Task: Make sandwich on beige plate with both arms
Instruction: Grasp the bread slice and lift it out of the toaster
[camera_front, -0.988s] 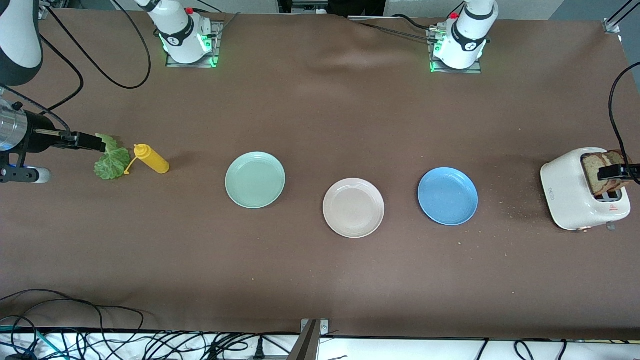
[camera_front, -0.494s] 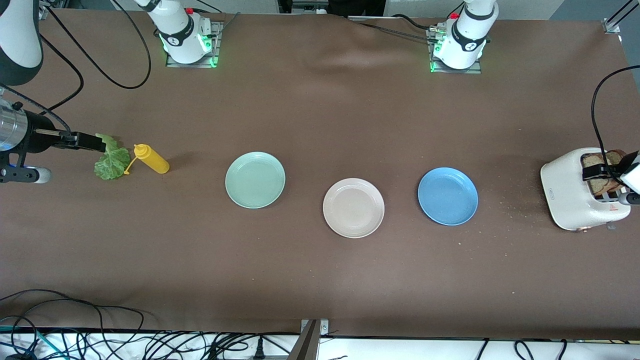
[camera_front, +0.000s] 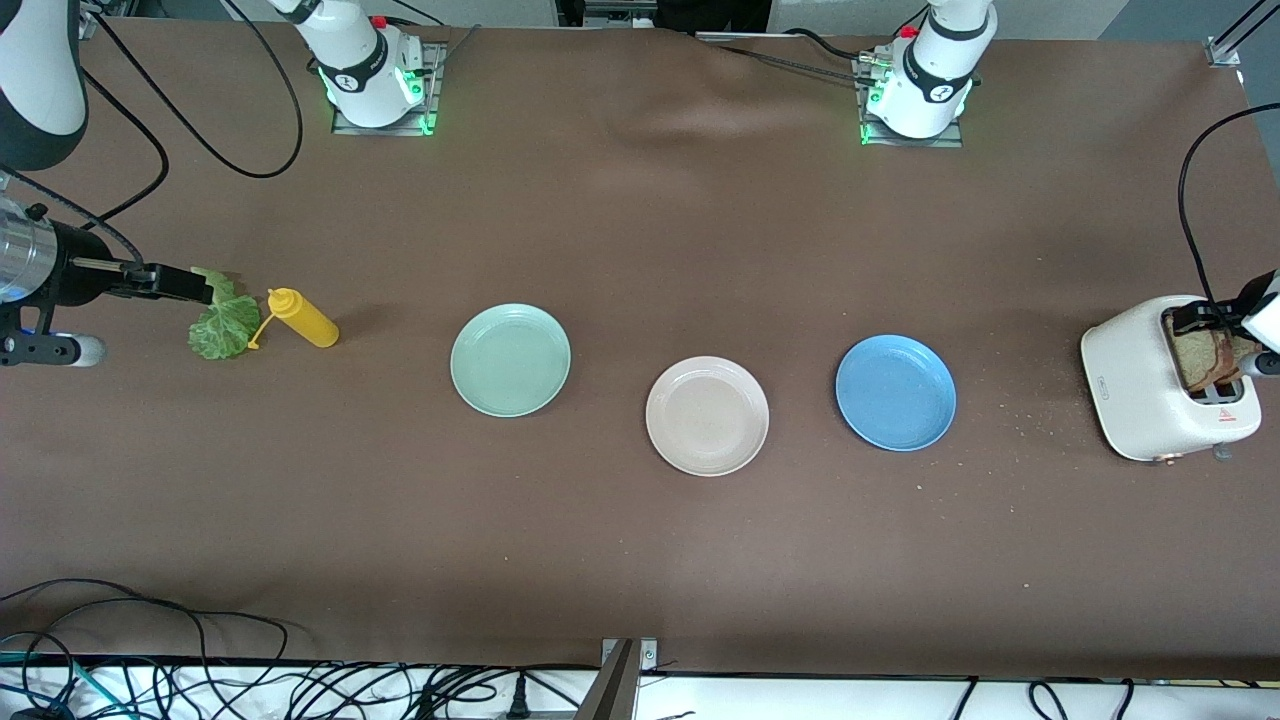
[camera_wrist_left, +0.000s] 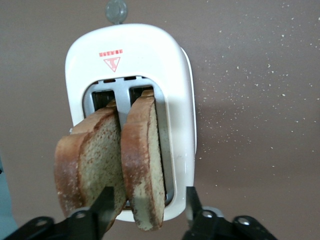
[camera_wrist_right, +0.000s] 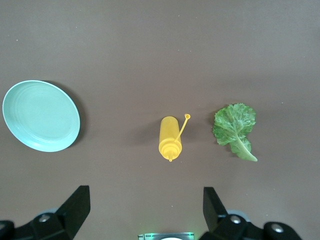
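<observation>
A brown table (camera_front: 640, 560) fills the front view, and the clock below is read on that view with the beige plate (camera_front: 707, 416) at its centre. The left arm reaches to three o'clock, where its gripper (camera_wrist_left: 147, 211) hangs over a white toaster (camera_front: 1140, 380). Its fingers (camera_wrist_left: 102, 207) stand astride only one slice of bread (camera_wrist_left: 117, 160), and a gap shows between one finger and the nearer slice, so the hand has not clamped on anything. The right arm reaches to nine o'clock, and its gripper (camera_front: 195, 285) is over the edge of the lettuce leaf (camera_front: 222, 328), with the fingers spread wide and holding nothing. Three round plates lie in a loose row: the mint-green plate (camera_front: 510, 360) toward ten o'clock, the beige plate nearest the front camera and bare, and the blue plate (camera_front: 895, 392) toward three o'clock. The two slices stand upright side by side in the toaster's slots, their brown crusts sticking out of the top. The leaf lies flat on the table. Just beside it, toward the plates, a yellow squeeze bottle (camera_front: 305, 320) lies on its side. Pale crumbs (camera_front: 1020, 425) are scattered between the blue plate and the toaster.
</observation>
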